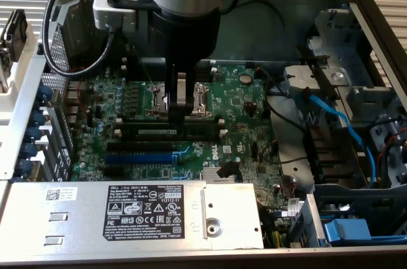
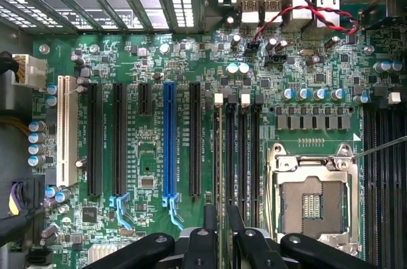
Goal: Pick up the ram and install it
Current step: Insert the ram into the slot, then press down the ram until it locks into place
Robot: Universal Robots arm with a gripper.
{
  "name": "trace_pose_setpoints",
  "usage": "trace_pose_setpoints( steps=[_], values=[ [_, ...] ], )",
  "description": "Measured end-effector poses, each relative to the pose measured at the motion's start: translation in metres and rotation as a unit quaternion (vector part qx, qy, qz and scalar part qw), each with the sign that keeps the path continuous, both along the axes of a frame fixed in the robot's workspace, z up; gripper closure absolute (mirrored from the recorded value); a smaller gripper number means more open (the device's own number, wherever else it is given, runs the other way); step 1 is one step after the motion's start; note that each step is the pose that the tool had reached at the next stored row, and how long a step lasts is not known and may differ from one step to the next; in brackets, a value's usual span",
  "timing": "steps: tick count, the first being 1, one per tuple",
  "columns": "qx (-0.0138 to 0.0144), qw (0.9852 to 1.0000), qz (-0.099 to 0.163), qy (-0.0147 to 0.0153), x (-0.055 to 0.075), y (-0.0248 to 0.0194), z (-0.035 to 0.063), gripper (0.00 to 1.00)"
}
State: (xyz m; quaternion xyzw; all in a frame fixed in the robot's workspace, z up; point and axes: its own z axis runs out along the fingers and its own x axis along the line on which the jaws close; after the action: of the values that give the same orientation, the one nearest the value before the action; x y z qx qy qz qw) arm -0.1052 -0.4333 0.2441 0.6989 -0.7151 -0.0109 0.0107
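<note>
The exterior view takes in the whole open computer case, the labelled power supply at lower left and the green motherboard. The wrist view instead looks close onto the board, with the blue slot and CPU socket. The ram, a long dark stick with black chips, lies along the memory slots at frame centre, directly beneath the claw. The claw stands partly open and is not pinching it
</note>
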Motion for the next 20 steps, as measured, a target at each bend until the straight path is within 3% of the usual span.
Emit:
trace_pose_setpoints(
  steps=[15,17,20],
  values=[
    [0.0,1.0,0.0,0.0001,0.0,0.0,0.0003,0.79],
    [0.0,1.0,0.0,0.0001,0.0,0.0,0.0003,0.88],
    [0.0,1.0,0.0,0.0001,0.0,0.0,0.0003,0.9]
  ],
)
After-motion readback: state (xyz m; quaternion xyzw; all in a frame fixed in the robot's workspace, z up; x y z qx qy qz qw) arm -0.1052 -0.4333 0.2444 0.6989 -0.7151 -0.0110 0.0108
